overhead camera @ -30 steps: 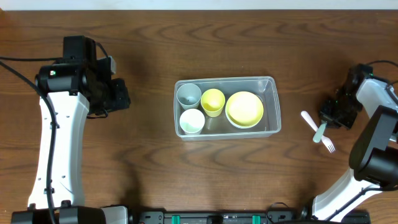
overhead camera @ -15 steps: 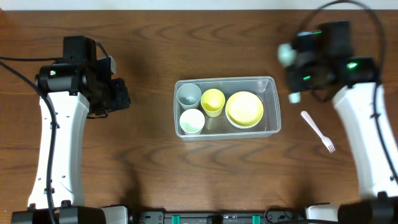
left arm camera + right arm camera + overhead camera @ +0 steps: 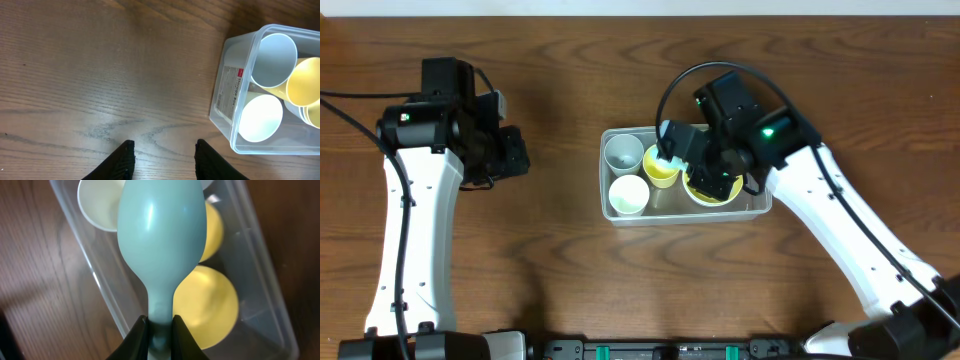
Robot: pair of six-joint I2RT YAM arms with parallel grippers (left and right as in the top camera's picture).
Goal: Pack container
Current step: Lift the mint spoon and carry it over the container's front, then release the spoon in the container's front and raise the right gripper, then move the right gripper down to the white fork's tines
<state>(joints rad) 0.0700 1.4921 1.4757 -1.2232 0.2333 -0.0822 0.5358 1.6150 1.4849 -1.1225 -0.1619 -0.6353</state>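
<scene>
The clear container sits mid-table, holding a grey cup, a white cup, a yellow cup and a yellow bowl. Above it the right gripper is clamped on the handle of a pale teal spoon. To the left, the left gripper hovers over the wooden table with its jaws apart.

Overhead, the right arm is covering much of the yellow bowl and the right end of the container, leaving only the tip of the spoon showing. In the left wrist view the right edge is cutting off the container and the yellow cup, the bottom edge is trimming the left gripper to two fingertips, and the label is appearing too small to read. In the right wrist view the spoon is blocking parts of the white cup and the yellow cup, and its handle is vanishing between the fingers of the right gripper at the bottom edge.
</scene>
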